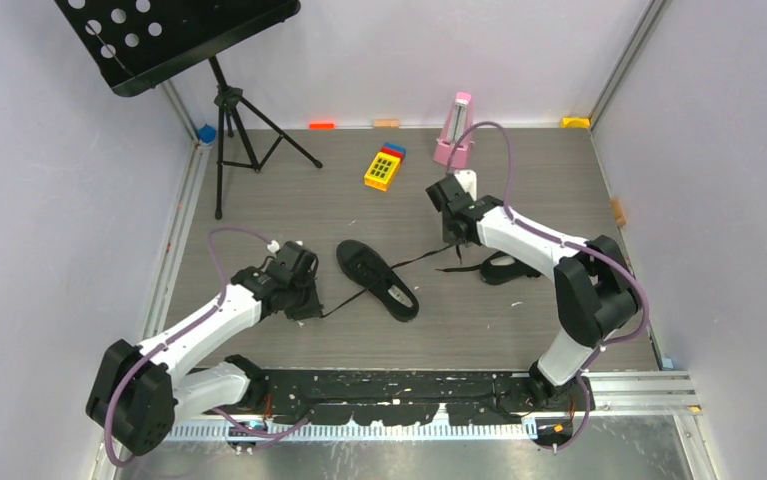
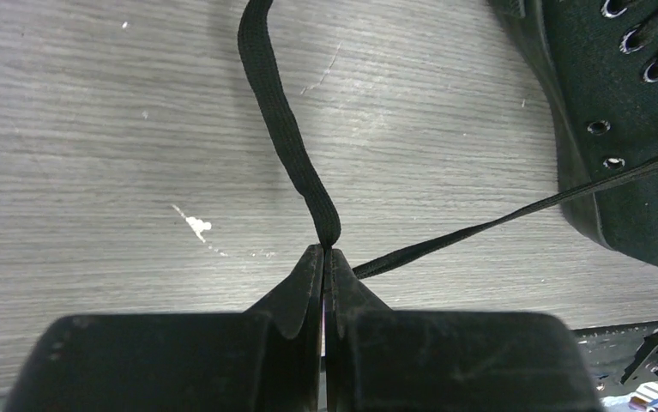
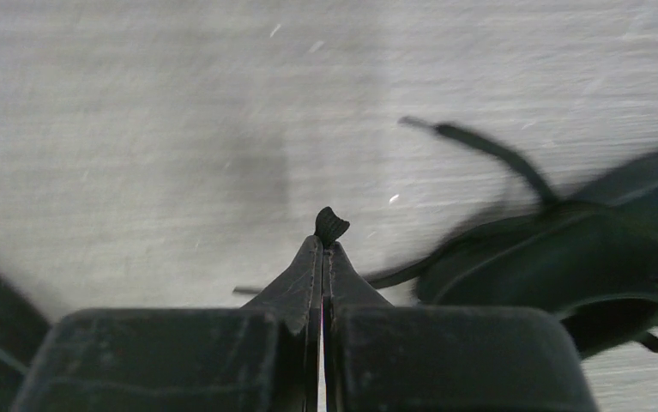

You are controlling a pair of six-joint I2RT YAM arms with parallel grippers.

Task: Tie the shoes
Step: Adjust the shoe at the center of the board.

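Fingertips of the left gripper (image 2: 323, 251) are pressed together on a flat black lace strand (image 2: 284, 129). In the left wrist view the strand leaves the pinch toward 12 o'clock. A thinner-looking, taut run leaves beside the jaws toward 2 o'clock and reaches the eyelet side of the middle shoe (image 2: 617, 86). The right gripper (image 3: 325, 249) is likewise clamped, with only a short lace tip (image 3: 331, 226) poking out past its closed jaws. That view is blurred, so how much lace sits inside the pinch cannot be told.

Seen from above, the middle shoe lies on the table (image 1: 289, 200) along a line from 10 to 4 o'clock. The left gripper is at its 8 o'clock and the right at its 2 o'clock, with a lace running out to each. The second shoe (image 1: 507, 268) sits at 3 o'clock of the first, partly under the right forearm, and looks untouched.

Judging by this, the step is drawing both ends out before crossing them; no knot shows yet. To do it well, pull evenly so the shoe neither slides nor swivels. Hold the ends low, then bring them toward each other over the tongue. The right grip looks like the weak spot, because so little tip shows that a hard tug could slip it free.
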